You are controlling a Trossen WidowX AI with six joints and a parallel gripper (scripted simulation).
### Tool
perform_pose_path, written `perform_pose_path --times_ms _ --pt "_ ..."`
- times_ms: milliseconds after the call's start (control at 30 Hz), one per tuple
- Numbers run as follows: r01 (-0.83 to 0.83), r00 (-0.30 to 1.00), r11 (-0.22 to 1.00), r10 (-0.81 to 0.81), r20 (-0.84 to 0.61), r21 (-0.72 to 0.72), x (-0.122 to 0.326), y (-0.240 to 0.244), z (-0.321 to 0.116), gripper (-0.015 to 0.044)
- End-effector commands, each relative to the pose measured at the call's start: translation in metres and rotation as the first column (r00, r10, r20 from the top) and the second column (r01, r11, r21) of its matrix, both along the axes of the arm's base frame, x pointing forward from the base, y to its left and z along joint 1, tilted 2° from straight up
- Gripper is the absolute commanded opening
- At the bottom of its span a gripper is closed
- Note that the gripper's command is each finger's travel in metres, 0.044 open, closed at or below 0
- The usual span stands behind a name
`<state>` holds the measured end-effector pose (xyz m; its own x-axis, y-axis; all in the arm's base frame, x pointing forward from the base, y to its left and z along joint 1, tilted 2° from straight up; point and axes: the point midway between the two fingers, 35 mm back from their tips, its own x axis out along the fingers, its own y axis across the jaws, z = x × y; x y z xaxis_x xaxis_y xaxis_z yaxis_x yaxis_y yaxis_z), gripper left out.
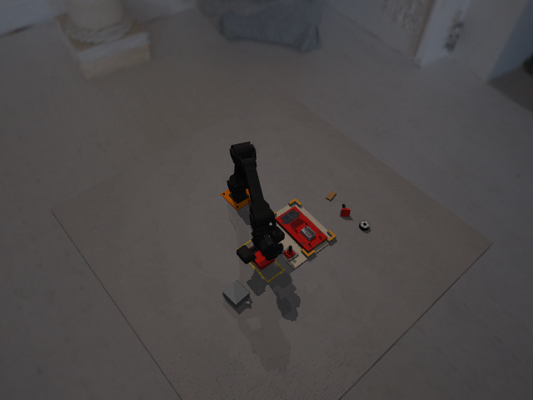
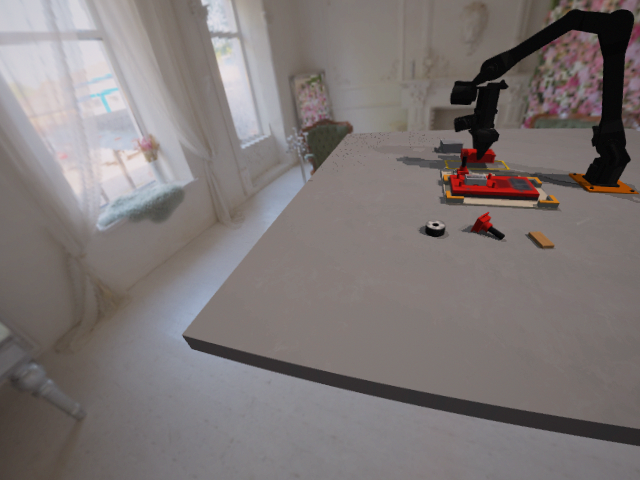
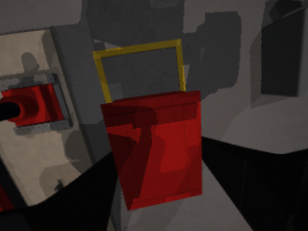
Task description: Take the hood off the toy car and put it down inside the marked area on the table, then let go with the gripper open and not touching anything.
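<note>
My gripper point(image 1: 261, 257) is shut on the red hood point(image 3: 155, 146) and holds it just above the table, over the near part of the yellow-outlined marked area point(image 3: 140, 67). In the wrist view the hood covers the near edge of the outline; the far part stays visible. The hood also shows in the exterior view point(image 2: 477, 155), under the fingers. The red toy car point(image 1: 301, 227) lies on its beige base with orange corners, to the right of the marked area point(image 1: 267, 268); it shows in the exterior view as well point(image 2: 493, 186).
A grey block point(image 1: 236, 293) lies in front of the marked area. A red peg part point(image 1: 289, 252) stands on the base corner. A loose red part point(image 1: 345, 211), a black-and-white wheel point(image 1: 364, 225) and a small wooden piece point(image 1: 331, 196) lie right of the car.
</note>
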<state>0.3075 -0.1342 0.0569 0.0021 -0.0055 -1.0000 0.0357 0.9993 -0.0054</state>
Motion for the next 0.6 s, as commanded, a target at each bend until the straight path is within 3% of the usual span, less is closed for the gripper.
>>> perform_pose_path --times_ms 0,567 --pt "-0.005 1.000 1.000 0.005 -0.004 -0.002 -0.0007 -0.0004 -0.0027 0.0000" --pt "-0.005 1.000 1.000 0.005 -0.004 -0.002 -0.0007 -0.0004 -0.0110 0.0000"
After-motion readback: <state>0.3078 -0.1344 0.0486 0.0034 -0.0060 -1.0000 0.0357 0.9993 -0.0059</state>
